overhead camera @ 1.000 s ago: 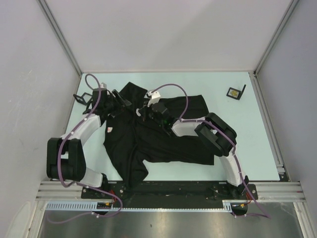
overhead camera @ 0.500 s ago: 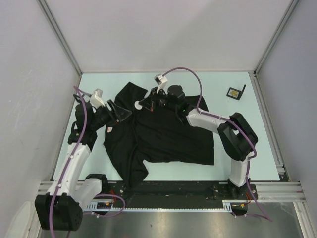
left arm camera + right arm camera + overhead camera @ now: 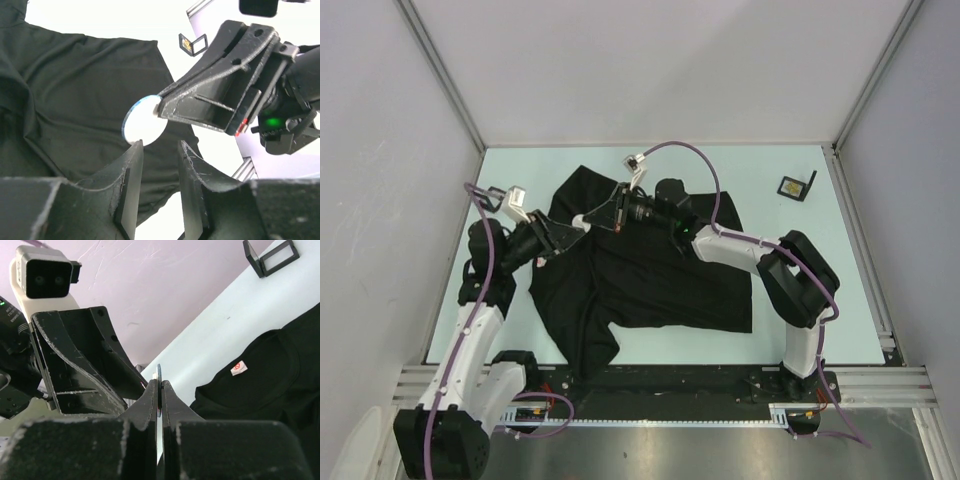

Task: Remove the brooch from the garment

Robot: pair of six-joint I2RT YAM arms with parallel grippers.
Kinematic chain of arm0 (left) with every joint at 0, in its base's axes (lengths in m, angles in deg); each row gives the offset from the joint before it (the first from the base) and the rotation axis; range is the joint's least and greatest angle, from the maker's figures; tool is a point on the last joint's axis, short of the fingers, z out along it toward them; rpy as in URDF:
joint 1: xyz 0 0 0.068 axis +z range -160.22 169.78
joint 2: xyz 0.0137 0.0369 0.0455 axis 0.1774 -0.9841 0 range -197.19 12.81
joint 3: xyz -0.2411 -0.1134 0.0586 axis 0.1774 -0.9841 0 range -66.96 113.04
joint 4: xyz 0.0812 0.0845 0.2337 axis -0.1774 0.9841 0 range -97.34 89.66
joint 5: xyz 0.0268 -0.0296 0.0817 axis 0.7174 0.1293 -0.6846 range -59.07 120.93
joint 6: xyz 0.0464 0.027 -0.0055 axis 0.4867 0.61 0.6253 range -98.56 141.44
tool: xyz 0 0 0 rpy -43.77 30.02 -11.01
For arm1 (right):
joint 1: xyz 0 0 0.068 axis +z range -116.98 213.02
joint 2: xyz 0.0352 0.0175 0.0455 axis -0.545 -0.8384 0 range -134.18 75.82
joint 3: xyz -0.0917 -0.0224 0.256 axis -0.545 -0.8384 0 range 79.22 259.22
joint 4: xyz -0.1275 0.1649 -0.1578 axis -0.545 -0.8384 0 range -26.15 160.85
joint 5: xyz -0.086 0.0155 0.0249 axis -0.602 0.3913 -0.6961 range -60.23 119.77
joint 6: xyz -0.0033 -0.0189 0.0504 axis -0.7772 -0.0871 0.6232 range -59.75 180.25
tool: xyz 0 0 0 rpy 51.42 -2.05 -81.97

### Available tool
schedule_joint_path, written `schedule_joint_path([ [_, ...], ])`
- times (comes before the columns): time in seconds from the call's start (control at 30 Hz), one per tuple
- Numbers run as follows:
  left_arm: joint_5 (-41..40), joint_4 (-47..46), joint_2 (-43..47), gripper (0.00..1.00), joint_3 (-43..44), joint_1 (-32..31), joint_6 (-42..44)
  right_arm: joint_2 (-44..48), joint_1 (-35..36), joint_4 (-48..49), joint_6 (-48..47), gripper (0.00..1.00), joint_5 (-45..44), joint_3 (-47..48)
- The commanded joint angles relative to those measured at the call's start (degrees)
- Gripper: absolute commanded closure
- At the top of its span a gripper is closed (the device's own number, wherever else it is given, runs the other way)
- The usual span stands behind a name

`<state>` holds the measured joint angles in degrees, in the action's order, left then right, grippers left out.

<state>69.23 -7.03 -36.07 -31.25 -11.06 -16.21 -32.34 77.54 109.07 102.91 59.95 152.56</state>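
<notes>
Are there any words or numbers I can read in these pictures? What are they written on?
There is nothing here that can be read.
The label on the T-shirt: white with a red mark, too small to read.
The framed card on the table: too small to read.
The brooch in the right fingers: plain white face, no writing shows.
</notes>
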Motion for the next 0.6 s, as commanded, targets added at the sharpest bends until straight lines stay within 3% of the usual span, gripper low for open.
schedule_joint_path([
  [0.0,-1.5,0.7,4.1,0.60,-1.0,2.6,-1.2,2.9,-0.6,4.4,3.0,1.00,1.5,-0.6],
  [0.1,-2.3,2.0,6.5,0.58,-2.5,5.0,-2.9,2.6,-0.6,5.1,3.3,1.00,1.7,-0.6],
  [0.17,-2.4,1.8,7.7,0.48,-3.4,6.6,-3.8,2.3,-0.5,5.9,4.1,1.00,2.3,-0.6],
  [0.23,0.3,0.0,7.9,0.44,-5.0,7.9,-5.2,2.0,-0.5,6.9,5.1,1.00,2.9,-0.6],
  [0.47,9.6,-18.2,4.9,0.51,-9.6,8.6,-12.1,0.8,-0.3,10.2,7.5,1.00,4.2,-0.6],
  [0.57,9.8,-19.6,5.4,0.48,-10.1,8.6,-12.4,0.3,-0.2,10.7,8.1,1.00,4.1,-0.6],
])
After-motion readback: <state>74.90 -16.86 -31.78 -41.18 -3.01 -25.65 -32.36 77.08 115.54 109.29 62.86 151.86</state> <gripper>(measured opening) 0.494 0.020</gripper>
